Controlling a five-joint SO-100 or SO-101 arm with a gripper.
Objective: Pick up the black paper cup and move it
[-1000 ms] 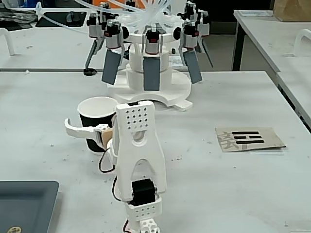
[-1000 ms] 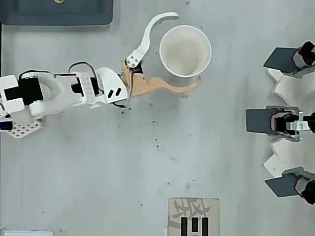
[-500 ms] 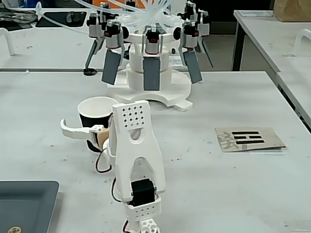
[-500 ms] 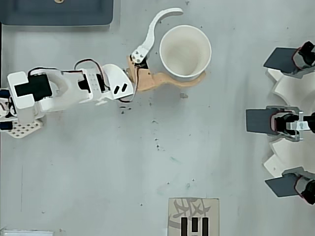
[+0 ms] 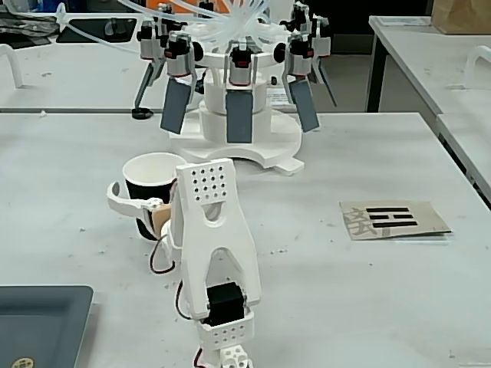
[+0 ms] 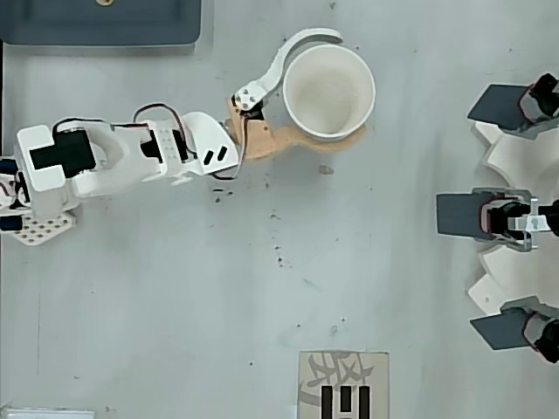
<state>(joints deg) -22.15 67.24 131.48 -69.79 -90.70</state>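
Overhead view first: your gripper (image 6: 325, 92) has its two fingers spread around the cup (image 6: 329, 91), the white curved finger (image 6: 293, 48) arcing over one side and the tan finger (image 6: 297, 140) hugging the other. Not yet squeezed, I'd say, since a sliver of table shows between the white finger and the rim. The cup stands upright on the table (image 6: 262, 288), mouth open to the camera, close by the gray tray (image 6: 105, 22). In the fixed view the white finger (image 5: 123, 201) sits at mid-height on the black wall (image 5: 142, 192). Careful here (paper walls buckle): clamp too hard and it crumples, too softly and it slips or tips.
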